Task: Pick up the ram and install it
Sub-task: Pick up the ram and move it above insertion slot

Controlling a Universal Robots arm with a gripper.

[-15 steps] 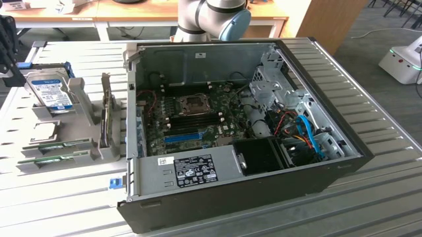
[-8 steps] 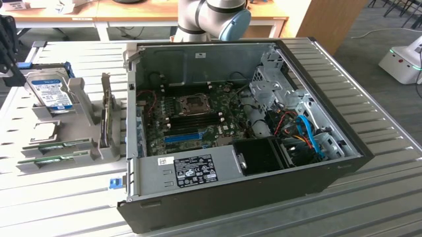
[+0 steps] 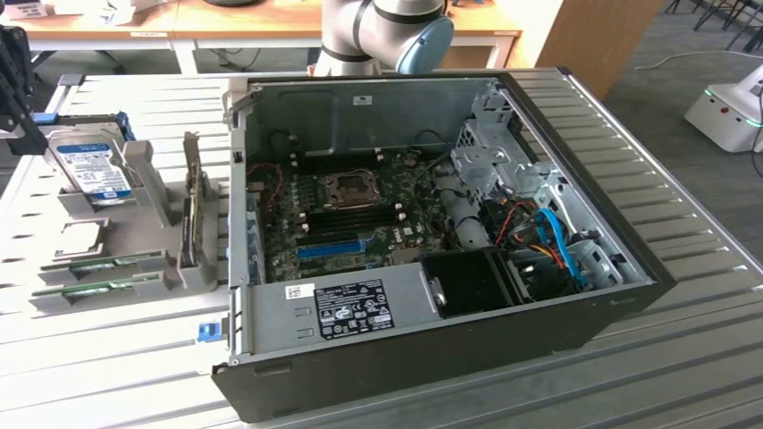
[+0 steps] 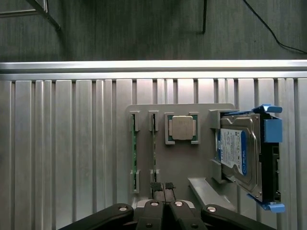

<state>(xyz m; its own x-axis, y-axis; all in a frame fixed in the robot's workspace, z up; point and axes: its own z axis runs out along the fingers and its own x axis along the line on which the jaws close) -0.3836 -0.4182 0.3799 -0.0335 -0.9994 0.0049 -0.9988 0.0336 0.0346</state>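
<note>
Two look-alike thin green ram sticks stand on edge in a grey holder. One stick is beside the silver processor. The other sits one slot further out. In the wrist view my gripper hangs above the holder's near edge, its black fingers pressed together with nothing between them. They are roughly in line with the stick beside the processor and well above it. The open computer case shows the motherboard's dark memory slots.
A blue-labelled hard drive stands in the holder beside the processor. A dark card stands on edge in the holder, at its end nearest the case. The slatted metal table ends at an edge beyond the holder. The arm's base rises behind the case.
</note>
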